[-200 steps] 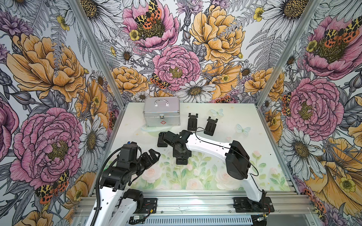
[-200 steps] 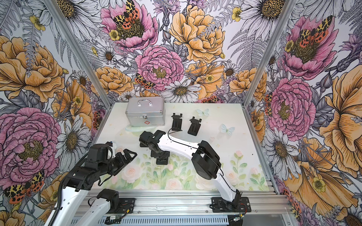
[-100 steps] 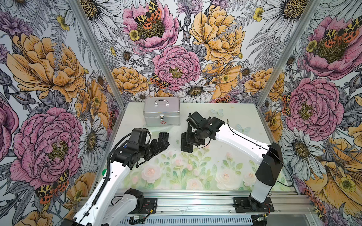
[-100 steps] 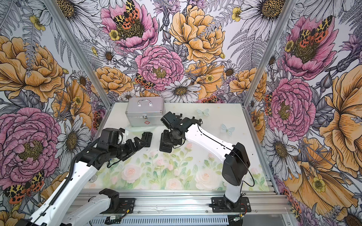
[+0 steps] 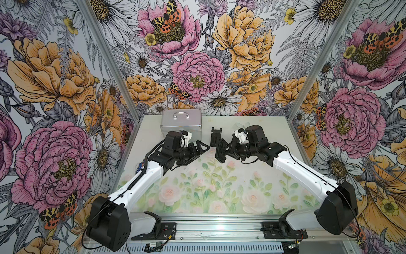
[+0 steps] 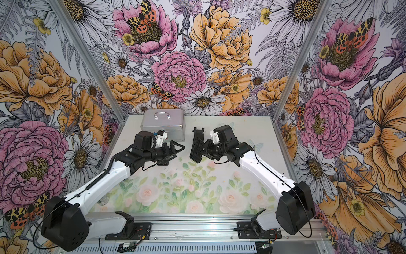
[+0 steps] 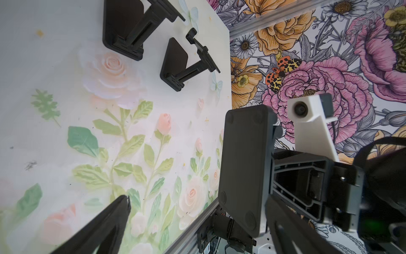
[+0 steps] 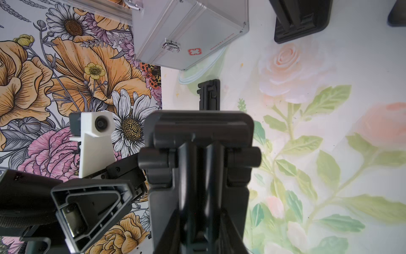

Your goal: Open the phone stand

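While the right gripper (image 5: 227, 150) holds a black phone stand (image 5: 220, 151) up off the bench (image 5: 219, 198), over its middle and somewhat toward the far edge, the left gripper (image 5: 198, 152) faces it from just beside, not touching. The right jaws are drawn in to a narrow gap and pinch the stand from its back. In the left wrist view the stand's flat base plate (image 7: 243, 171) is turned toward the left arm, its small round feet showing. The left jaws are spread as wide as they go, with nothing between them. Both fingers show in that view, apart from the plate.

The stand looks folded flat, so the step in hand seems to be the approach for the opening pull: one arm steadies the stand and the other comes in to pry. Next, I judge, the left gripper needs to cross the short gap, set its fingers over a free edge of the plate and close. It would then swing that plate about the hinge (image 8: 243, 157), with the right grip kept firm.

One open stand (image 7: 129, 28) and a second open stand (image 7: 186, 63) sit unfolded near the far edge. A silver case (image 5: 181, 126) rests against that edge toward the left corner.
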`<state>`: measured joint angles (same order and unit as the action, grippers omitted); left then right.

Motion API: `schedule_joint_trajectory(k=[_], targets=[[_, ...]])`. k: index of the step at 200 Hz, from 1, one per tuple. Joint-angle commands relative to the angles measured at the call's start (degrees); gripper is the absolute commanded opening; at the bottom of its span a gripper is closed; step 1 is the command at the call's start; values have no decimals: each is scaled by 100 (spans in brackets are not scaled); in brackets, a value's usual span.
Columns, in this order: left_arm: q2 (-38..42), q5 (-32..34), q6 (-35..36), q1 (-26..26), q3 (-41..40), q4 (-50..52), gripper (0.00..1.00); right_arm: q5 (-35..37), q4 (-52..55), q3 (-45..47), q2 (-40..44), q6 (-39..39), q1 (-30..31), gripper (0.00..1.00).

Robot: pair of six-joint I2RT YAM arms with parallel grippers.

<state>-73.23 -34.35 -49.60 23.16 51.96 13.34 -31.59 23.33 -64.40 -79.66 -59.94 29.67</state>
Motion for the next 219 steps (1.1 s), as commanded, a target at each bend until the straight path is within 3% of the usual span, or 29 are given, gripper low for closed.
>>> schedule_joint_trajectory(k=[1, 25, 81, 142, 219], targets=[[-166, -714, -952, 39, -445, -2080, 99, -595, -1592, 395, 239, -567, -82, 0], [-398, -995, -1573, 67, -787, -3283, 99, -760, -3122, 1144, 336, -1412, -222, 0], [-973, -1252, -3219, 6, -1700, -6354, 99, -668, -5083, 2064, 276, -2426, -242, 0], [-1312, -1413, -3680, 109, -1883, -7145, 99, -586, -5831, 2284, 95, -2822, -194, 0], [-1300, -1425, -3854, 180, -1882, -7257, 99, -393, -6238, 2317, -214, -2968, -80, 0]])
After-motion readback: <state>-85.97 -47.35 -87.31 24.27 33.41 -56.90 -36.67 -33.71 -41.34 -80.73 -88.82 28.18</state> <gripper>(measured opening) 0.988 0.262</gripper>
